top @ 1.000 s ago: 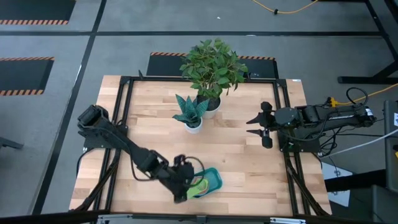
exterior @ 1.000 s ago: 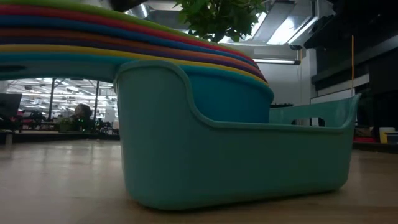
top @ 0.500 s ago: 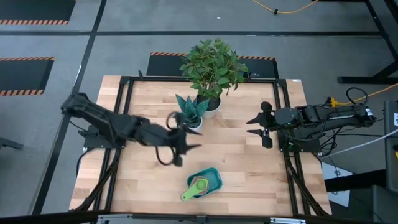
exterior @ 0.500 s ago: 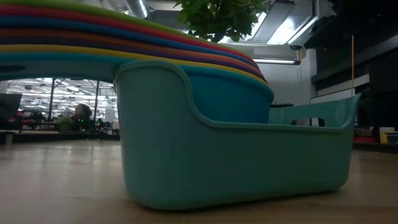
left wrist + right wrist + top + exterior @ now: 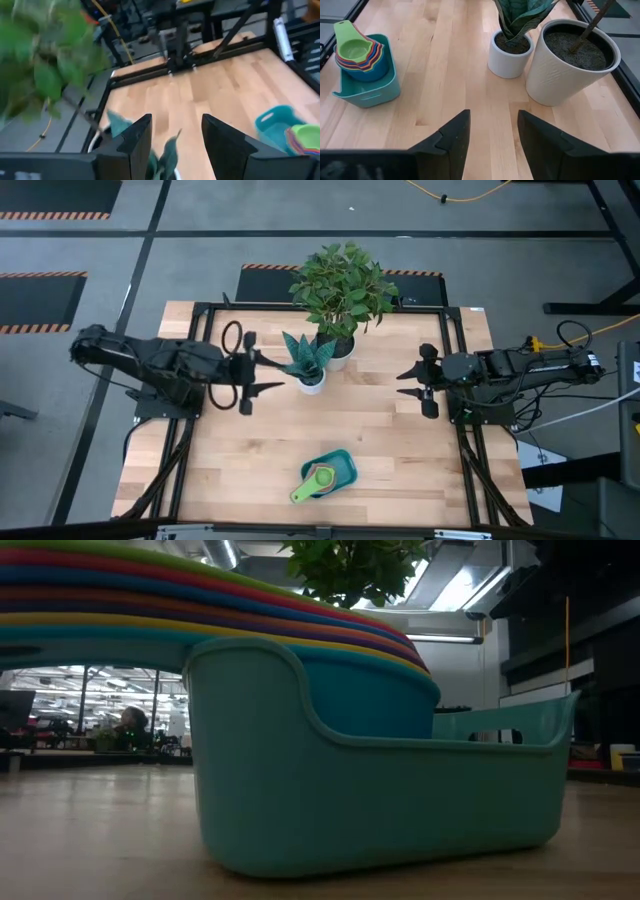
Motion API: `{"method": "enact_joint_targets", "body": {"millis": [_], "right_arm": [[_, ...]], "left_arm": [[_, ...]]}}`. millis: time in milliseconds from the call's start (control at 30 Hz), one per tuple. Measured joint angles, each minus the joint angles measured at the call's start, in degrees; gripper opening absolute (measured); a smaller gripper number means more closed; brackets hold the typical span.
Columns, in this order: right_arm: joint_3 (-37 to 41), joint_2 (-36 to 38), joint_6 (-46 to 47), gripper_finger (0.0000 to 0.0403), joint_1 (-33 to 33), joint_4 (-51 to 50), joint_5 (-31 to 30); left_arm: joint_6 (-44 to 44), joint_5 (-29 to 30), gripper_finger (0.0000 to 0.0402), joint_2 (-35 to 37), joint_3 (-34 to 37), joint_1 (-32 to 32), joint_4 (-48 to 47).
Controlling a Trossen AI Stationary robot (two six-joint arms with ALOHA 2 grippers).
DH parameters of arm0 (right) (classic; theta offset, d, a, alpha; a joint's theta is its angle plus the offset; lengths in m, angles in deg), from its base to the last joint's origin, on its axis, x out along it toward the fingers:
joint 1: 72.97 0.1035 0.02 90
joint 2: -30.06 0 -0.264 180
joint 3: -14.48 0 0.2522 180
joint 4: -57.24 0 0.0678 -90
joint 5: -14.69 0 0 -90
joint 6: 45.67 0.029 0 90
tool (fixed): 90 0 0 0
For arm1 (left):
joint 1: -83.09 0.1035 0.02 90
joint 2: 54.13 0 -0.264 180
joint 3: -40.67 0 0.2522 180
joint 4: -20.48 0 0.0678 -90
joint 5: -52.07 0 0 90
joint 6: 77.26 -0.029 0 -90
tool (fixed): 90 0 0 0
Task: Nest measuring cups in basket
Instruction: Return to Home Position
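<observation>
Cups (image 5: 320,478): nested in basket (image 5: 345,464), well apart from both tools, handles overhanging toward left arm's side.
Left tool (image 5: 268,372): part open, empty, just beside small pot (image 5: 311,385).
Right tool (image 5: 402,383): part open, empty, facing it across bench (image 5: 380,440).
Nearer: neither clearly.

Leafy plant (image 5: 343,285), spiky plant (image 5: 306,358) (white pots (image 5: 572,62)), table (image 5: 380,430)

Rear centre of table (image 5: 400,450) obstructed by large potted plant (image 5: 343,290) and small potted plant (image 5: 311,380), just beside each other. Left gripper (image 5: 280,375), fingers apart, sits near the small plant's leaves. Basket (image 5: 346,462) with measuring cups (image 5: 320,477) occupies front centre; handles overhang its rim. Bare wood between basket and pots, and either side
</observation>
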Motion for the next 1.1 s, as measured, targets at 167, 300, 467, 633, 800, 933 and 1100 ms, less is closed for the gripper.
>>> {"method": "enact_joint_targets", "body": {"millis": [167,300,467,633,800,933,1100], "right_arm": [[0.0,0.0,0.0,0.0169,0.0,0.0,0.0],[0.0,0.0,0.0,0.0169,0.0,0.0,0.0],[0.0,0.0,0.0,0.0169,0.0,0.0,0.0],[0.0,0.0,0.0,0.0169,0.0,-0.1,0.0],[0.0,0.0,0.0,0.0169,0.0,-0.1,0.0],[0.0,0.0,0.0,0.0169,0.0,-0.1,0.0],[0.0,0.0,0.0,0.0169,0.0,-0.1,0.0]], "left_arm": [[2.5,0.0,0.0166,9.3,17.3,3.4,12.8],[5.0,0.1,0.0166,17.0,31.4,5.8,26.0],[7.7,0.2,0.0166,25.5,45.8,7.9,39.4],[9.1,0.1,0.0166,32.7,55.4,8.9,45.7],[9.1,0.5,0.0166,39.7,60.9,9.6,47.6],[8.3,0.5,0.0166,44.9,62.2,10.5,44.4],[3.9,0.5,0.0166,50.4,62.2,11.1,44.2]]}}
